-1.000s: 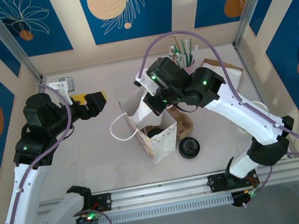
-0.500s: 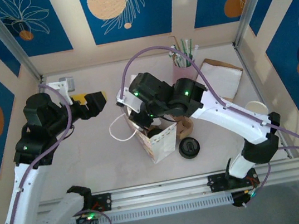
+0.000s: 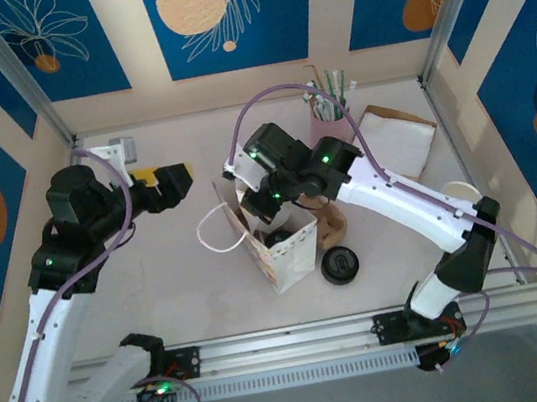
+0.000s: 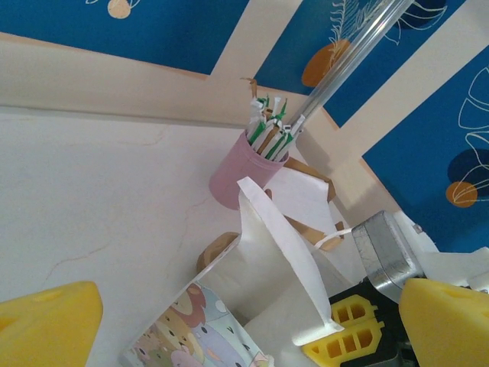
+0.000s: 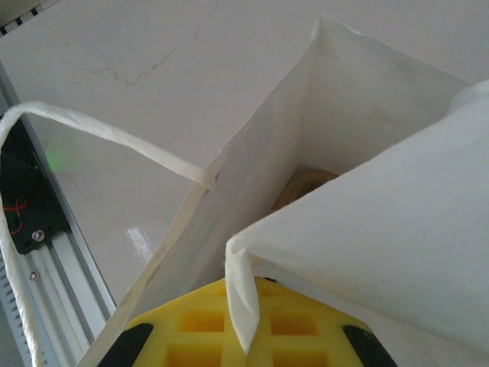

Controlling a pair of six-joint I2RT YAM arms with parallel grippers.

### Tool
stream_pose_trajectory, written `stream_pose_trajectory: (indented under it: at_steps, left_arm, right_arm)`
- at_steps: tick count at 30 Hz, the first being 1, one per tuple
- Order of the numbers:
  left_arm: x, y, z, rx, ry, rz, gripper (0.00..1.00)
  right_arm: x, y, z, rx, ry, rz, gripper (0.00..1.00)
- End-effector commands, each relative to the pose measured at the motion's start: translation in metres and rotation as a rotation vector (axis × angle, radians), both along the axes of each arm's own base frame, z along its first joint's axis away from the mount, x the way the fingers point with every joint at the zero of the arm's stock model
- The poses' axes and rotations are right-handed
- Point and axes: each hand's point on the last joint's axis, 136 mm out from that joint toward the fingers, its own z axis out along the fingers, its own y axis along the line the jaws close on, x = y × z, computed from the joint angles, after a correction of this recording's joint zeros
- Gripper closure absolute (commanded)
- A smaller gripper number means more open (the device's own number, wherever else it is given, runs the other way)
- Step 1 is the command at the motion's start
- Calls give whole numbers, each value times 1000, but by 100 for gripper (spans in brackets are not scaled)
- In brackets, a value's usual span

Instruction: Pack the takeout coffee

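Left gripper (image 3: 167, 182): hovering over the table (image 3: 179, 275), left of the paper bag (image 3: 292, 253) and well apart from it; jaws standing spread wide, holding nothing.
Right gripper (image 3: 260, 200): reaching over the bag's far rim; jaws pressing together, pinching a white napkin.
Takeout coffee (image 3: 276, 236): sitting inside the upright bag, showing as a dark round shape in its mouth.
Black lid (image 3: 340, 264): lying flat just right of the bag.

**Bag contents and fingertips out of sight**

From above, the white paper bag with the printed front (image 3: 286, 249) shows a dark round shape (image 3: 277, 235) in its mouth, too small to identify. In the right wrist view a white napkin half covers a tan curve (image 5: 306, 183). The right gripper (image 5: 263, 325) is cut off at the bottom edge, as is the left gripper (image 4: 248, 336).
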Motion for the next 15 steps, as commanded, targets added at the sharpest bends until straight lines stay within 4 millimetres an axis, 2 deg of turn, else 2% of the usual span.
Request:
stream_pose_trajectory:
  at_steps: [1, 6, 12, 15]
  left_arm:
    - [0, -4, 4, -14, -24, -17, 0]
    - [3, -4, 1, -14, -19, -16, 0]
    - [3, -5, 0, -13, -18, -16, 0]
    - [4, -5, -1, -16, -16, -15, 0]
  right_arm:
    - [4, 0, 22, 91, -30, -35, 100]
    - [9, 8, 23, 135, -59, -85, 100]
    - [16, 12, 34, 224, -116, -156, 100]
    - [19, 17, 31, 271, -139, -207, 100]
